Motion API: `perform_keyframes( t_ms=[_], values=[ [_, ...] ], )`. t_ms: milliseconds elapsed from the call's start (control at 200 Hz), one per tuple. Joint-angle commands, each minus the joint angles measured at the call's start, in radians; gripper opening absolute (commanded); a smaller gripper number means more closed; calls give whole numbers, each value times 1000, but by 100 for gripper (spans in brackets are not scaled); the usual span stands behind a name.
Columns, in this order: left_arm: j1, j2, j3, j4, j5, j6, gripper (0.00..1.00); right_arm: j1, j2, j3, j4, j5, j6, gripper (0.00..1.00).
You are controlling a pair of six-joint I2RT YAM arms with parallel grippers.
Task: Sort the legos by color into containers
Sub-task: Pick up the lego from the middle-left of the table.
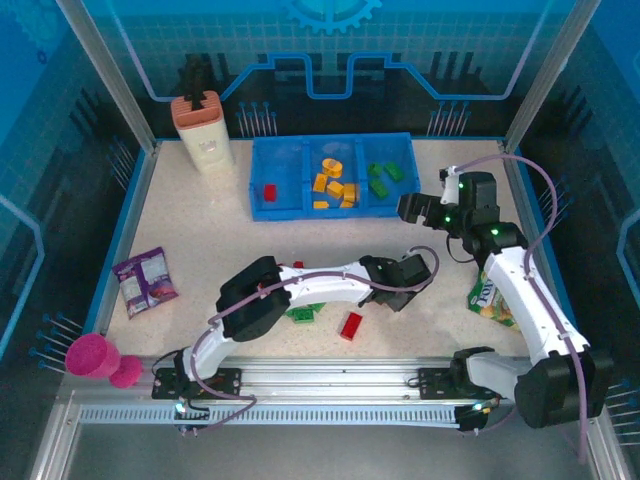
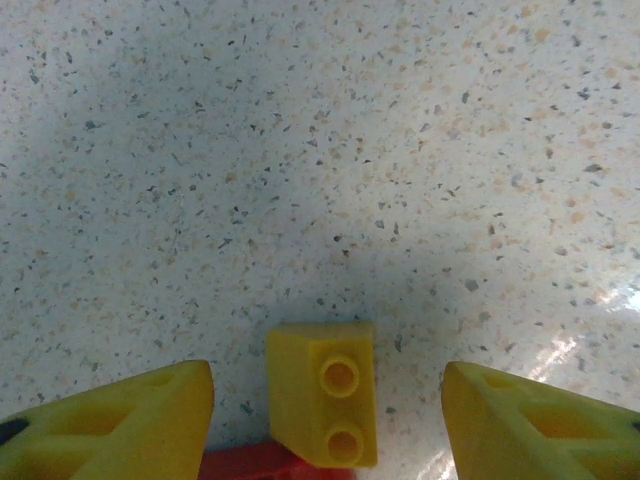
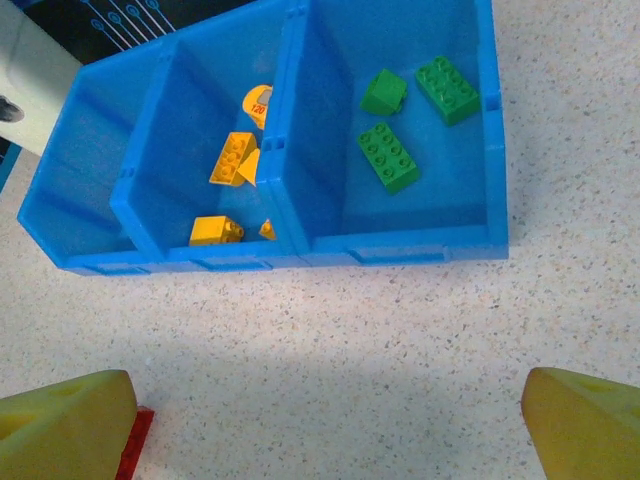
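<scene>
Near side of the blue tray (image 1: 256, 205), seen from above, my left tool (image 1: 405, 285) hangs low over the table (image 1: 200, 230), and my right tool (image 1: 415, 208) sits off the tray's right end.

Left wrist: jaws half spread, straddling a yellow brick (image 2: 325, 395) and touching neither side.

Right wrist: jaws wide and empty, facing the tray.

I judge this the pick-up. Next I close squarely, then carry the brick to the tray's middle compartment.

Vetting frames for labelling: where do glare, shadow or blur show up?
Left wrist view: a soft shadow darkens the table beyond the yellow brick, glare streaks at lower right. Right wrist view: the tray is sharp, the near fingers soft-edged. Top external view: evenly lit.
</scene>
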Motion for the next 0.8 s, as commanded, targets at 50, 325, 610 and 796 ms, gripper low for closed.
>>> perform_keyframes(
  t_ms=[50, 325, 610, 796],
  values=[
    [-6, 57, 67, -66, -29, -15, 62, -15, 20, 33, 0, -38, 17, 100],
    [-6, 105, 93, -86, -10, -35, 51, -14, 31, 45, -1, -36, 11, 100],
    [-4, 108, 80, -84, 3, -49, 35, -16, 34, 27, -2, -29, 8, 100],
    [-2, 77, 66, -74, -16, -48, 24, -21, 33, 26, -5, -20, 1, 100]
  ],
)
